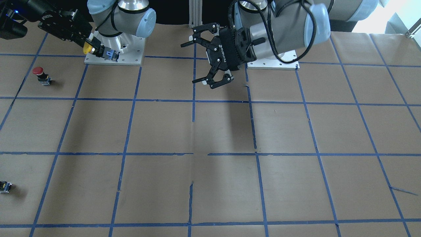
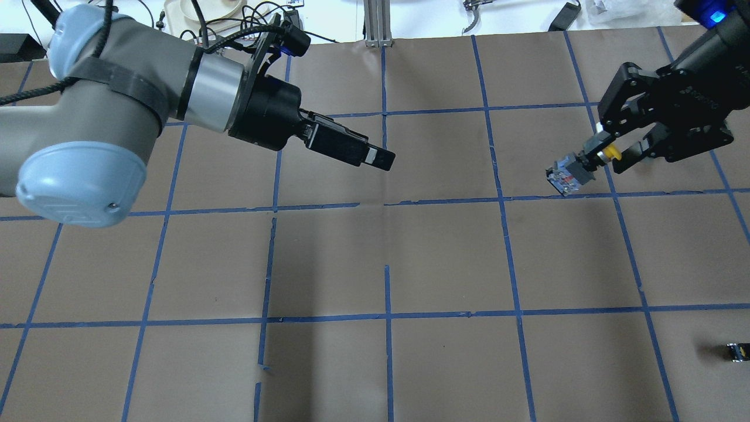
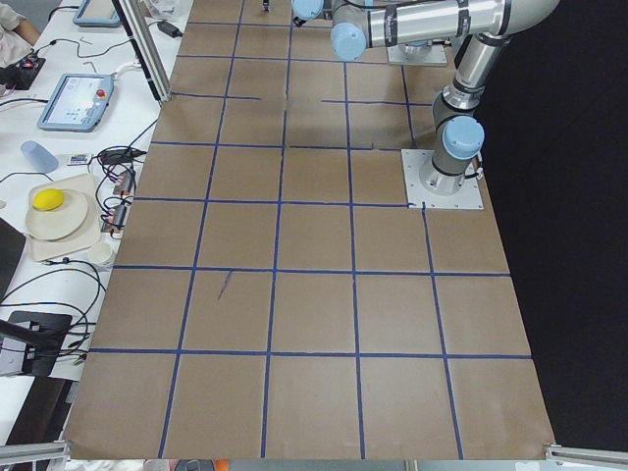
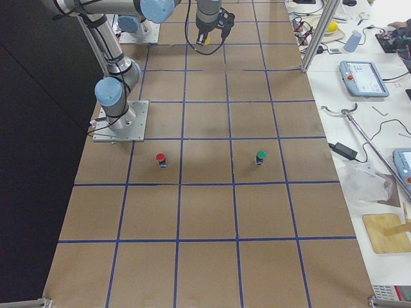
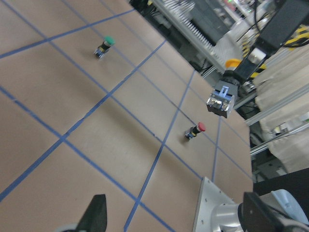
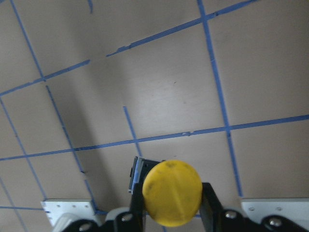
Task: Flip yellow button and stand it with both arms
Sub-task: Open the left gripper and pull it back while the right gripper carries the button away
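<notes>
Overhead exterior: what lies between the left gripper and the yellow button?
Nothing: in the overhead view only bare table paper separates the left gripper from the yellow button, held by the right gripper.

Table [image 1: 223, 131] covered in brown paper, with blue tape lines [image 1: 98, 153] marking a square grid. Light is even, with soft shadows on the paper. Black backdrop [image 3: 579, 196] along the table's long side. White bench [image 3: 15, 118] along the opposite long side holds a tablet-like pendant [image 3: 77, 101], plate [image 3: 74, 234], blue cup [image 3: 39, 155], loose cables [image 3: 49, 285] and an aluminium post [image 3: 137, 44]. The white bench [image 4: 398, 112] also holds a wooden board [image 4: 385, 232].
</notes>
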You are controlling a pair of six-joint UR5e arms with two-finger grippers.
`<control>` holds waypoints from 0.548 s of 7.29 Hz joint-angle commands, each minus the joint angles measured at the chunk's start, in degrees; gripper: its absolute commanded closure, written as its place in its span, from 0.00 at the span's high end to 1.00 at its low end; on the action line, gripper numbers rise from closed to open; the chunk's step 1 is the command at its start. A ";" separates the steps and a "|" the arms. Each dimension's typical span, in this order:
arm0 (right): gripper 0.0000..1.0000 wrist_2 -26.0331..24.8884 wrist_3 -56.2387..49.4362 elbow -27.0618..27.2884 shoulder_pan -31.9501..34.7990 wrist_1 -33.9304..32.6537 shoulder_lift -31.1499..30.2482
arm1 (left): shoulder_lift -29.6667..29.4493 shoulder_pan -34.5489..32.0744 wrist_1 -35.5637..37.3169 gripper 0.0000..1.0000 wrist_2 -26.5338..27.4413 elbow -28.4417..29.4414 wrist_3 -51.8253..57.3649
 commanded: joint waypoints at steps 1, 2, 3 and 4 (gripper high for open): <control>0.14 -13.35 -10.20 4.64 -3.51 -10.65 0.14 | 4.97 -0.33 -0.16 1.00 15.55 0.71 -10.66; 0.14 -19.32 -13.54 9.72 -5.36 -16.64 0.14 | 5.50 0.11 -0.16 1.00 28.13 1.41 -12.70; 0.14 -23.04 -17.32 14.64 -7.03 -25.40 -0.13 | 6.38 0.29 -1.73 1.00 37.48 1.94 -13.41; 0.14 -24.47 -22.92 17.91 -8.87 -32.88 -0.04 | 7.00 0.29 -1.74 1.00 44.10 1.94 -14.90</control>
